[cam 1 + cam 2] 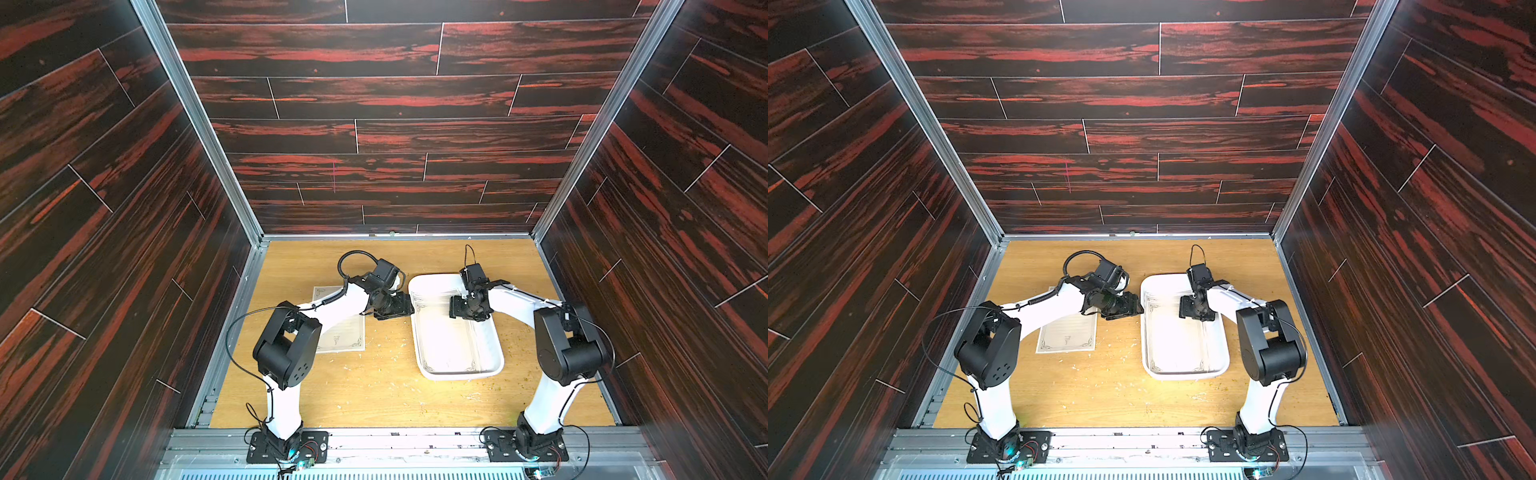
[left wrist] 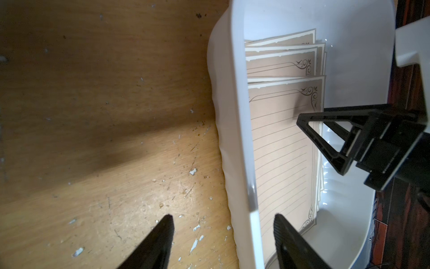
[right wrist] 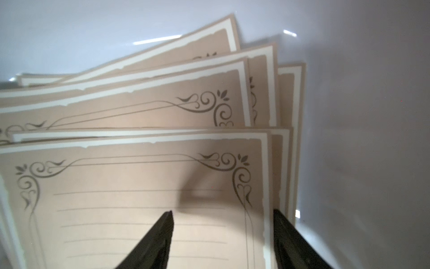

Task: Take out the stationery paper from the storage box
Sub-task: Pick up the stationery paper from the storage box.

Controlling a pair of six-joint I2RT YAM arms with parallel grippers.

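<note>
Papers lie in the box under the right hand; left hand straddles its wall, one sheet on the desk behind it.

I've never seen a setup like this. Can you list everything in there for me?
table: one, light wood, floor of the booth
box: one, white, on the table in front of the right arm
paper: several fanned sheets, tan with cream borders and dark corner scrolls, in the box
loose sheet: one, same pattern, flat on the table, partly under the left arm
flecks: many, pale, scattered on the table
walls: three, dark red-streaked planks, around the table
arms: two, white and black, mounted at the near edge
left gripper: black, open, fingers astride the box's wall
right gripper: black, open, over the top sheet's edge
</note>
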